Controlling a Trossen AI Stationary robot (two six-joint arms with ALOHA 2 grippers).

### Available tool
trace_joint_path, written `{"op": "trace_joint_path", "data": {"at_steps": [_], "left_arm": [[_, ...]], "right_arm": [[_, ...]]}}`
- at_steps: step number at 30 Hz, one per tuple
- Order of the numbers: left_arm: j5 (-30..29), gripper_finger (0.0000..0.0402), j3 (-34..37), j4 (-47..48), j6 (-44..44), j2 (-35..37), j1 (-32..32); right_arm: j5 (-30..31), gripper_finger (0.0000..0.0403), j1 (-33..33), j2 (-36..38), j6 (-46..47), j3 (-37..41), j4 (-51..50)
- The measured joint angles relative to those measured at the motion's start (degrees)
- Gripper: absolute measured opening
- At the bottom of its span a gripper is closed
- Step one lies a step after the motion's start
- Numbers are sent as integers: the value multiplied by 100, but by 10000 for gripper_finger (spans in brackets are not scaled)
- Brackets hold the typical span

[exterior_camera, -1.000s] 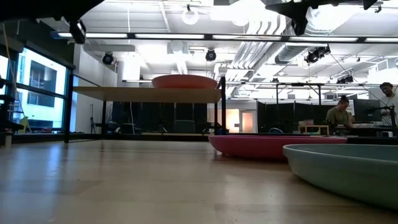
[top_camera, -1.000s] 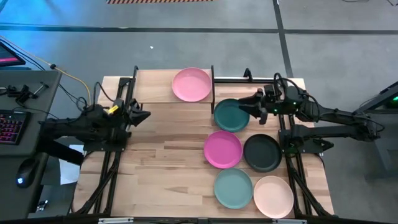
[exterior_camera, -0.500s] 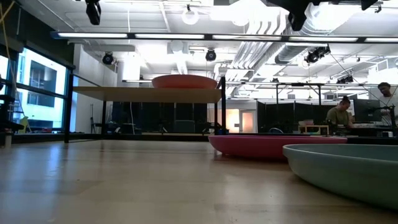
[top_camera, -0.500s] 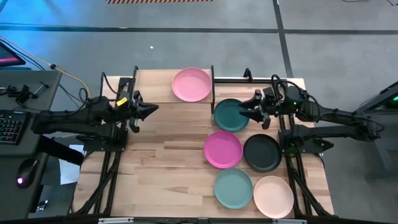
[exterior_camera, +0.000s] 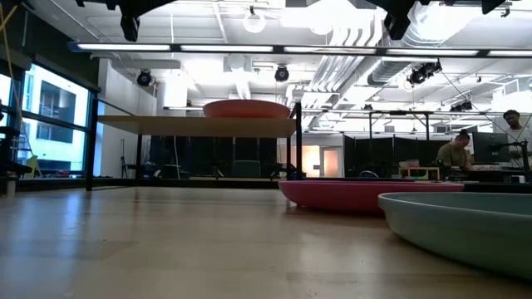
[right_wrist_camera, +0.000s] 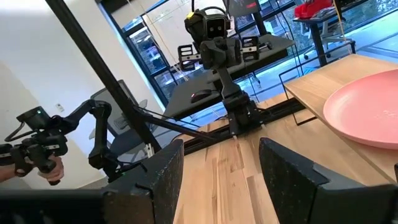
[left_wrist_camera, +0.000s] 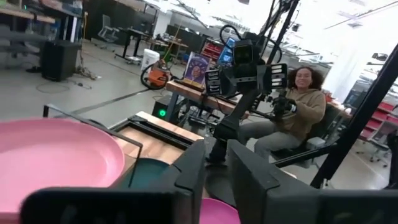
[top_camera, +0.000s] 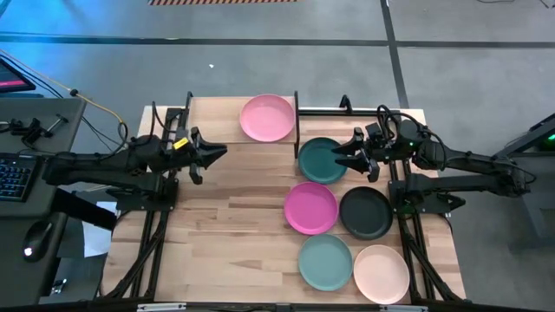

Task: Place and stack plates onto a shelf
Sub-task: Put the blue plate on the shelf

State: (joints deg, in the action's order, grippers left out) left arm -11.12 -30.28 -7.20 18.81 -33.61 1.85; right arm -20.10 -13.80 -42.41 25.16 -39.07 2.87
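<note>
A light pink plate [top_camera: 267, 117] is sitting on the shelf [top_camera: 217, 120]. Five plates are lying on the table [top_camera: 225, 243]. The right end effector [top_camera: 338, 156] is hovering over the dark teal plate [top_camera: 319, 163], the left end effector [top_camera: 221, 152] over bare wood.

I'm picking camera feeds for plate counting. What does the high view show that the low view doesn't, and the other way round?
Only the high view: all six plates, including the dark teal plate, black plate and peach plate, plus the left gripper over bare table and the right gripper open above the dark teal plate.
Only the low view: the gap under the shelf and people in the room behind.
Both: the light pink plate on the shelf, the magenta plate and the pale teal plate.
</note>
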Motion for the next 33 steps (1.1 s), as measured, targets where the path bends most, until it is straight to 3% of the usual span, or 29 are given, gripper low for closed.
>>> {"op": "trace_joint_path", "data": {"at_steps": [8, 13, 18, 25, 33], "left_arm": [[-19, 143, 0, -164, 209, -266, 0], [-14, 172, 0, -698, -27, -294, 0], [139, 177, 0, -868, -35, -62, 0], [199, 175, 0, -697, 663, 224, 0], [155, 175, 0, -237, 332, 476, 0]], "right_arm": [[0, 192, 0, -2, -90, 0, 22], [22, 192, -1, -15, 441, 0, 189], [163, 192, 225, -223, 845, -25, 213], [315, 192, 658, -598, 310, -105, 126], [318, 192, 658, -616, 220, -105, -251]]}}
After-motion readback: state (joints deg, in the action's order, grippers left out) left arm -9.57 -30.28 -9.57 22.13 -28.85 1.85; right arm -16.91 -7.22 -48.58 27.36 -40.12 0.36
